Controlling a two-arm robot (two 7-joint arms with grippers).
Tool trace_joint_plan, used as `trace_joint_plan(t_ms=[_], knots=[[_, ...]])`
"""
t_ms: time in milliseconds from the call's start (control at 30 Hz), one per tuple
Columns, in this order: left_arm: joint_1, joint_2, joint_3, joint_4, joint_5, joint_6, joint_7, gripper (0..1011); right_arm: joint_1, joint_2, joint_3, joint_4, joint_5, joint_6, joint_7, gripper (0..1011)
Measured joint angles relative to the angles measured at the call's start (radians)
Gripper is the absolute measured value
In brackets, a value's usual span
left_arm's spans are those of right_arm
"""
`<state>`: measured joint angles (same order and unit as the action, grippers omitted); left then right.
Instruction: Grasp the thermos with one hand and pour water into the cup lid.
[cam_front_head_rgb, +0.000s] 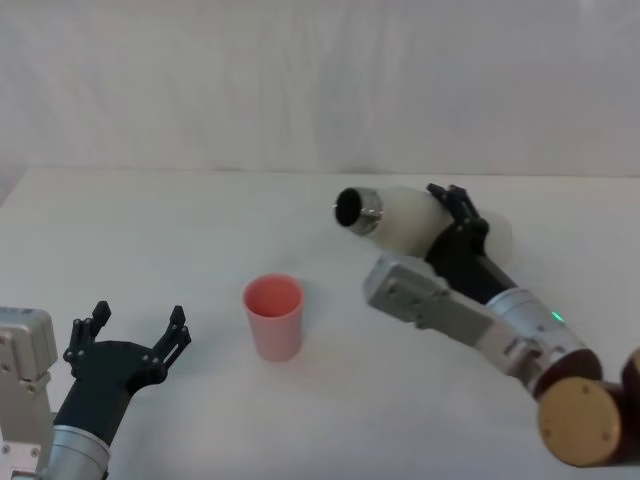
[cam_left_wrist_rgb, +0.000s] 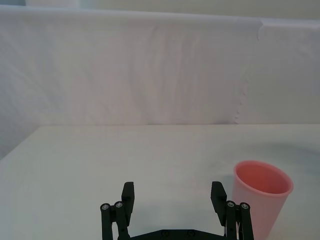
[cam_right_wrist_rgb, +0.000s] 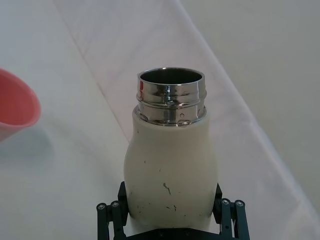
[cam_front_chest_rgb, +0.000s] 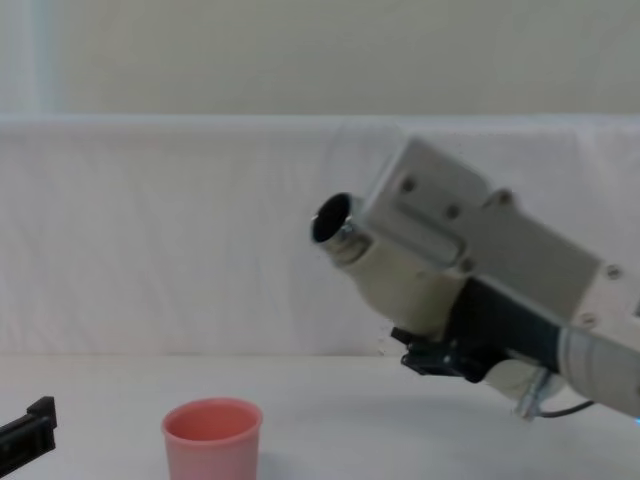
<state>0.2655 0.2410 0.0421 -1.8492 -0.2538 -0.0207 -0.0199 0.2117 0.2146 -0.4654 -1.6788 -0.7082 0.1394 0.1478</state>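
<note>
Idle left hand (cam_front_head_rgb: 128, 340) is gaping at 7 o'clock; right hand (cam_right_wrist_rgb: 170, 212) is clamping the smooth, slippery-looking cream-white steel-necked thermos (cam_right_wrist_rgb: 170, 165) low on its body, tilting toward the light salmon-pink plastic cup lid (cam_front_head_rgb: 273, 316).

A white table (cam_front_head_rgb: 200, 220) spreads across the foreground. Behind the table, along its far edge, hangs a white cloth backdrop (cam_left_wrist_rgb: 150, 70), faintly creased.

One thermos (cam_front_head_rgb: 400, 222), one cup lid (cam_front_head_rgb: 273, 316), two tools

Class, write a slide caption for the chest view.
Right end effector tilts the open thermos toward the pink cup.
</note>
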Motion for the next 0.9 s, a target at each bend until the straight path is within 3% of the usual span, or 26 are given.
trace_joint_plan(t_ms=[200, 500, 700, 900], knots=[[0.0, 0.0, 0.0, 0.0, 0.0, 0.0, 0.0, 1001, -0.031, 0.001, 0.046, -0.025, 0.072, -0.006, 0.015, 957], [0.0, 0.0, 0.0, 0.0, 0.0, 0.0, 0.0, 1001, -0.037, -0.032, 0.094, -0.009, 0.19, -0.003, 0.051, 957], [0.0, 0.0, 0.0, 0.0, 0.0, 0.0, 0.0, 1001, -0.025, -0.069, 0.114, 0.015, 0.297, 0.011, 0.099, 957], [0.0, 0.0, 0.0, 0.0, 0.0, 0.0, 0.0, 1001, -0.013, -0.106, 0.138, 0.043, 0.438, 0.04, 0.17, 957]])
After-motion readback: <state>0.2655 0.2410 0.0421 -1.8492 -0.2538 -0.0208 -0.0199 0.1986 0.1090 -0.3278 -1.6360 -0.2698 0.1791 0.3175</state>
